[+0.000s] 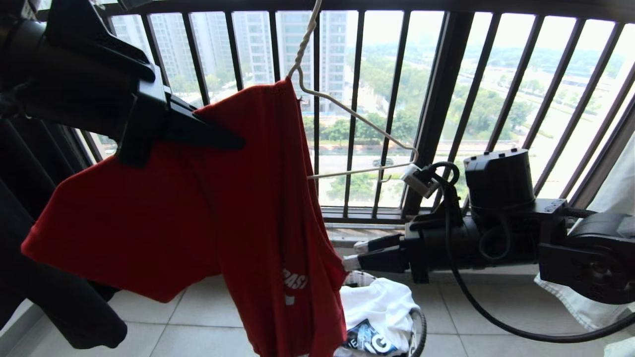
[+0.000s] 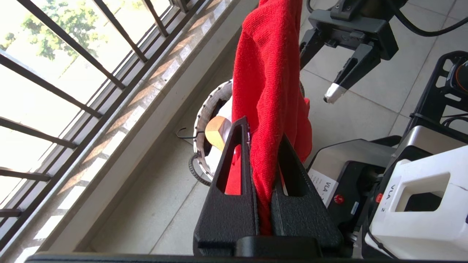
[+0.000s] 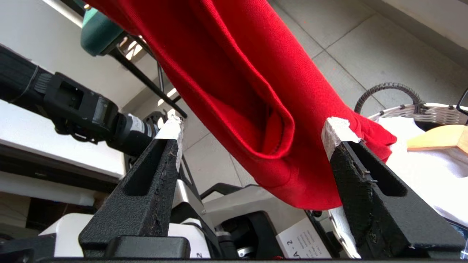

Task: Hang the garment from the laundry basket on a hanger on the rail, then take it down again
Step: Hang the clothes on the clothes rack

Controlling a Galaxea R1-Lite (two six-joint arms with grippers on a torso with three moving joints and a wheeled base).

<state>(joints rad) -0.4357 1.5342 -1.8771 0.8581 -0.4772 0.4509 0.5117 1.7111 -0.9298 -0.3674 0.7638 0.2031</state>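
Balcony setting. A dark railing [image 1: 436, 109] of vertical bars spans the upper frame; beyond it, hazy daylight over high-rise towers [image 1: 258, 44] upper left and trees [image 1: 397, 79] with a road right of centre. Pale tiled floor [image 1: 208, 317] along the bottom. Stone sill [image 2: 120, 120] under the bars.

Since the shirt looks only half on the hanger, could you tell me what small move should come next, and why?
Probably close the right gripper on the red T-shirt hem between its open fingers, then draw it over the hanger's bare arm; the left gripper already pinches the other side.
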